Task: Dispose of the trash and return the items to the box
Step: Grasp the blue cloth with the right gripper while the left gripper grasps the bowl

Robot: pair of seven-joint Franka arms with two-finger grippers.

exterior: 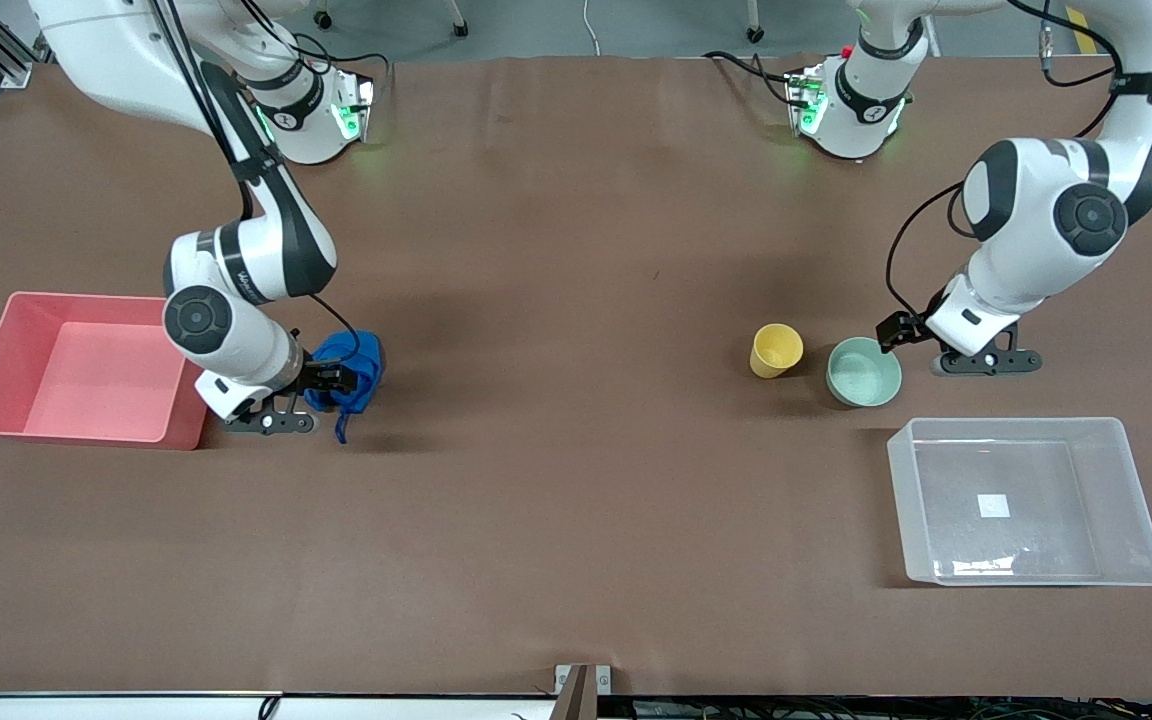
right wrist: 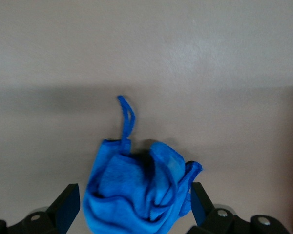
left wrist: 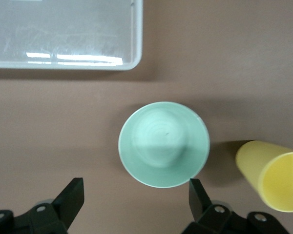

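Observation:
The blue cloth wad (exterior: 348,366) lies on the table beside the pink bin, its thin strand trailing toward the front camera. My right gripper (exterior: 334,381) is open, with its fingers on either side of the wad (right wrist: 136,190). Neither finger (right wrist: 198,200) touches the cloth. The mint-green bowl (exterior: 864,372) stands upright beside the yellow cup (exterior: 776,350), which stands upright too. My left gripper (exterior: 891,330) is open and empty just short of the bowl (left wrist: 163,144). One finger (left wrist: 198,195) is near the bowl's rim. The cup (left wrist: 273,175) is off to one side.
The clear box (exterior: 1026,428), with a white sticker on its floor, stands nearer the front camera than the bowl, at the left arm's end; its corner shows in the left wrist view (left wrist: 63,63). The pink bin (exterior: 76,297) stands at the right arm's end.

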